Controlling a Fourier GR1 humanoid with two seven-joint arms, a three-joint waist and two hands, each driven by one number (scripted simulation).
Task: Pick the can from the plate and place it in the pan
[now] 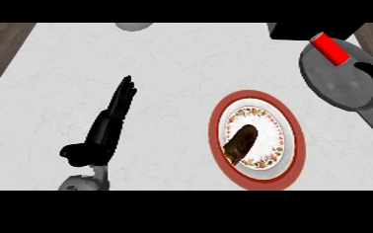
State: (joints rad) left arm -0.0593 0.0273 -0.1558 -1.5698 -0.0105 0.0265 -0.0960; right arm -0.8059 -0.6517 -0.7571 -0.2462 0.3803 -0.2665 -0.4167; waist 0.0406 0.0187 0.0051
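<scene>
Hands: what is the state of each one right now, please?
Left hand: open, fingers straight, holding nothing, resting at the left of the head view.
Right hand: only a fingertip in view, so its state cannot be told.

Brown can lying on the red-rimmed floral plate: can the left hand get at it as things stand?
Probably yes. Only bare white counter lies between the open left hand and the plate, and nothing covers the can.
</scene>
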